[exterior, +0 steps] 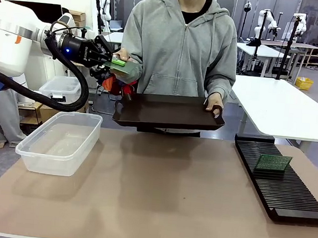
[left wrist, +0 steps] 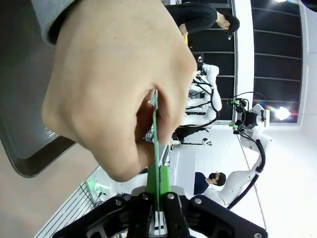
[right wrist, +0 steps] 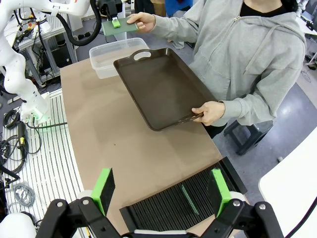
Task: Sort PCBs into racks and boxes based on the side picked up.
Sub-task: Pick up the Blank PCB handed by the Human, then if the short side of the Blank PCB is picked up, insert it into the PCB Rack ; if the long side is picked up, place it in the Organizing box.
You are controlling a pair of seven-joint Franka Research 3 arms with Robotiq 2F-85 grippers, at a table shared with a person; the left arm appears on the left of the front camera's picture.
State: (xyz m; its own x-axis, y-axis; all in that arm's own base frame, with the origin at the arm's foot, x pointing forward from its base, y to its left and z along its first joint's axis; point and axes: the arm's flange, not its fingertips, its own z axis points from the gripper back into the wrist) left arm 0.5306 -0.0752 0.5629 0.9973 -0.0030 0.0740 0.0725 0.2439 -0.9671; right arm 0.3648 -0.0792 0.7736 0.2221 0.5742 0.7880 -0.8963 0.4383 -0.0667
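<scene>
A green PCB (exterior: pixel 120 66) hangs in the air at the far left, above the table's far edge. My left gripper (exterior: pixel 111 63) is shut on one end of it, and a person's hand (exterior: pixel 123 56) still grips the other end. In the left wrist view the PCB (left wrist: pixel 157 144) stands edge-on between my shut fingers (left wrist: pixel 144 206), with the hand (left wrist: pixel 109 94) wrapped around it. A second PCB (exterior: pixel 273 162) stands upright in the black rack (exterior: pixel 291 197) at the right. The clear box (exterior: pixel 55 163) sits at the left. My right gripper (right wrist: pixel 162 187) hovers open above the rack (right wrist: pixel 163 210).
The person stands at the far side and holds a dark brown handled tray (exterior: pixel 165 111) level over the table's far edge with the other hand (exterior: pixel 214 106). Brown table surface lies bare between the box and the rack. A small lidded box (exterior: pixel 58 88) sits behind, off the table.
</scene>
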